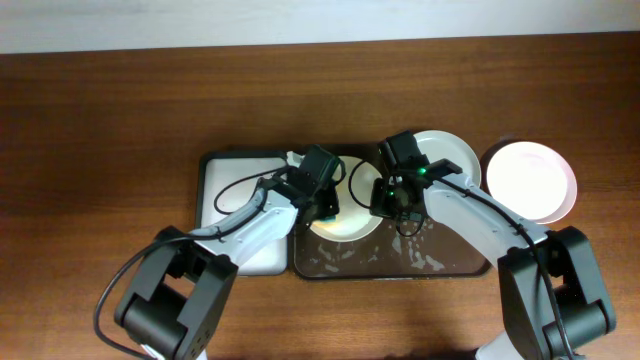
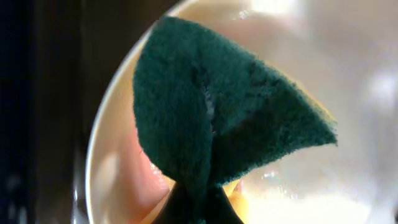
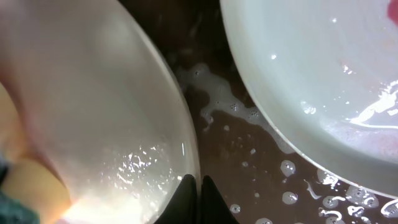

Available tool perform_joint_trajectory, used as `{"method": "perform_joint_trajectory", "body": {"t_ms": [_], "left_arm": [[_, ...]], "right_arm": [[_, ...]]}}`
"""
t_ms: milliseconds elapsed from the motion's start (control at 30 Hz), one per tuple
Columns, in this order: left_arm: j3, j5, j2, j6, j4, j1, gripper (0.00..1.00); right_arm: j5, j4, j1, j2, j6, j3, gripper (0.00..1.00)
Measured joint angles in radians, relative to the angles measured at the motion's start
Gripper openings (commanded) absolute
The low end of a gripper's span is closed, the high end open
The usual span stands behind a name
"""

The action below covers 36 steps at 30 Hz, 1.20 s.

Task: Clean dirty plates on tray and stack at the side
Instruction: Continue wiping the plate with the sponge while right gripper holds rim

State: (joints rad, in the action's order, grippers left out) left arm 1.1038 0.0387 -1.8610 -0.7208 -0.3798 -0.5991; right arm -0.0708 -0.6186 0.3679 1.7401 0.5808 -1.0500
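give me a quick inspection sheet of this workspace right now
surface: wooden table
job's things: cream plate and mint plate, with a reddish smear, on the foamy dark tray; pinkish plate on the table to its right
clutter: white tray left of the dark tray
grippers: left gripper shut on green sponge over the cream plate; right gripper shut on that plate's rim
cables: black cable loops over the white tray
surroundings: pale wall beyond the table
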Motion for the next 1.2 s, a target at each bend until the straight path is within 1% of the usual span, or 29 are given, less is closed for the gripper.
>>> {"method": "perform_joint_trajectory", "body": {"t_ms": [100,200,233,300,367,400,467,533,633,700,800,933,1033,1133,1200], "left_arm": [[0.003,0.047,-0.009,0.021,0.045,0.000,0.00],[0.040,0.079,-0.003,0.094,0.011,0.000,0.00],[0.046,0.090,0.007,0.101,0.006,0.000,0.00],[0.050,0.107,0.060,0.113,-0.037,0.009,0.00],[0.060,0.122,0.156,0.123,-0.119,0.028,0.00],[0.067,0.124,0.188,0.124,-0.190,0.039,0.00],[0.067,0.121,0.212,0.127,-0.250,0.054,0.00],[0.067,0.098,0.213,0.127,-0.268,0.063,0.00],[0.067,0.056,0.212,0.127,-0.243,0.058,0.00],[0.067,0.023,0.191,0.127,-0.185,0.050,0.00],[0.067,-0.034,0.105,0.127,-0.113,0.021,0.00],[0.067,-0.095,-0.020,0.127,-0.085,-0.006,0.00],[0.073,-0.090,-0.050,0.127,-0.069,-0.007,0.00],[0.090,0.002,-0.075,0.127,-0.047,-0.018,0.00],[0.090,0.024,-0.080,0.128,-0.037,-0.019,0.00]], "right_arm": [[-0.002,0.003,0.000,0.000,0.010,0.000,0.04],[-0.005,-0.002,0.000,0.000,0.014,0.000,0.04],[-0.005,-0.006,0.000,0.000,0.014,0.000,0.04],[-0.006,-0.014,0.000,0.000,0.012,0.000,0.04],[-0.006,-0.019,0.000,0.000,0.012,0.000,0.04],[-0.006,-0.026,0.000,0.000,0.012,0.000,0.04],[-0.006,-0.031,0.000,0.000,0.012,0.000,0.04],[-0.006,-0.032,0.000,0.000,0.012,0.000,0.04],[-0.006,-0.032,0.000,0.000,0.012,0.000,0.04],[-0.006,-0.033,0.000,0.000,0.012,0.000,0.04],[-0.006,-0.033,0.000,0.000,0.012,0.000,0.04],[-0.005,-0.032,0.000,0.000,0.012,0.000,0.04],[-0.001,-0.035,0.000,0.000,0.012,0.003,0.04],[0.001,-0.034,0.000,0.000,0.013,0.003,0.04],[-0.003,-0.035,0.000,0.000,0.012,0.003,0.04]]}}
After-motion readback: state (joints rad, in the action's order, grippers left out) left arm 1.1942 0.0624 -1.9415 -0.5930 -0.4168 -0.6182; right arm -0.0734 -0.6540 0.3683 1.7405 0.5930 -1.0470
